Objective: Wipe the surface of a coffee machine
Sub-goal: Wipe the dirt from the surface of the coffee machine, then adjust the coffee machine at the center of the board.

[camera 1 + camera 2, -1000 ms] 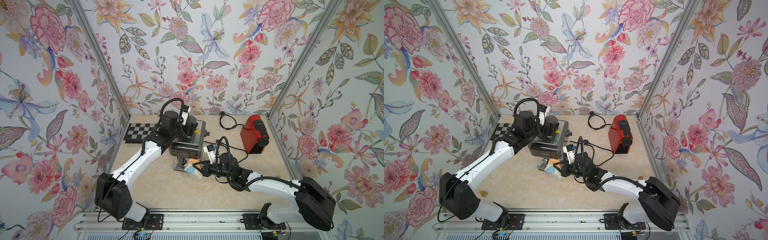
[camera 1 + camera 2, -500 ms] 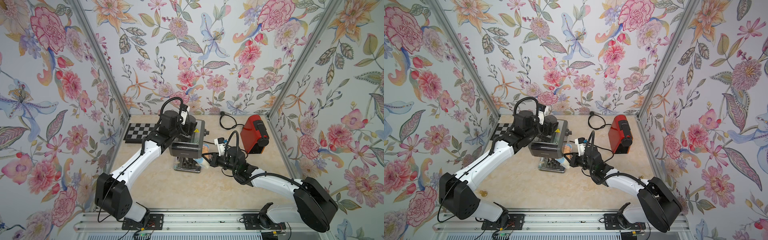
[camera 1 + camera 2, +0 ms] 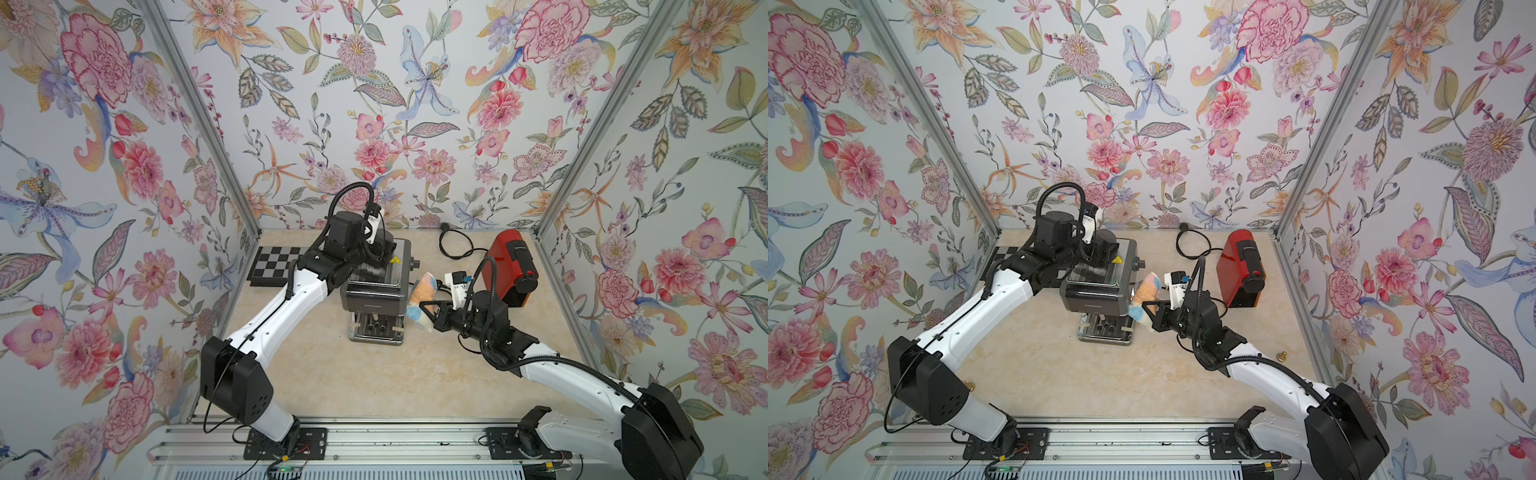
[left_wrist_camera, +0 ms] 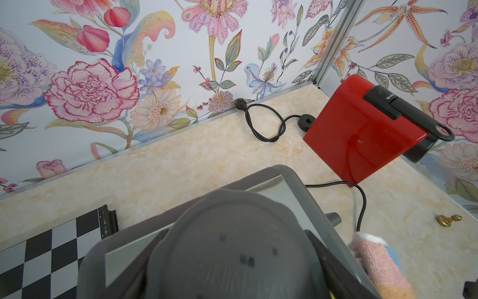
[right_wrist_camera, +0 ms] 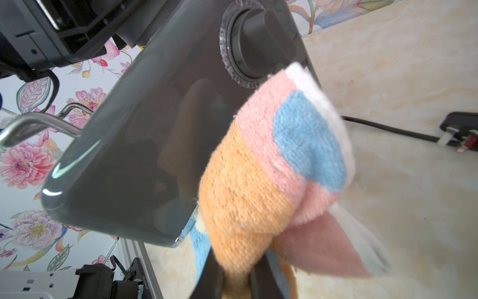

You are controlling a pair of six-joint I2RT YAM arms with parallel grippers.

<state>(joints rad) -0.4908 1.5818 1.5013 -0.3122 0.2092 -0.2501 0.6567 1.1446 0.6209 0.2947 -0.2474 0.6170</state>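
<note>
Top views are hiding the left claw [image 4: 236, 231] under its wrist; close up, the round lid [image 4: 232, 259] atop the grey coffee machine [image 3: 376, 291] is showing only as a blur. The right claw [image 5: 236, 278] is getting cut off at frame edge. Left claw, jaws wide, is gripping that lid. Right claw, clamped tight, is pinching a striped cloth [image 5: 258, 168] & holding it near the machine's side by the knob [image 5: 256, 36]. Machine is standing mid-surface [image 3: 353, 382].

Walls [image 3: 374, 83]: floral wallpaper panels on three sides, joined by aluminium corner posts [image 3: 208, 124]. Worktop [image 3: 374, 382]: beige marble-pattern surface. Light even and diffuse, shadows soft.
</note>
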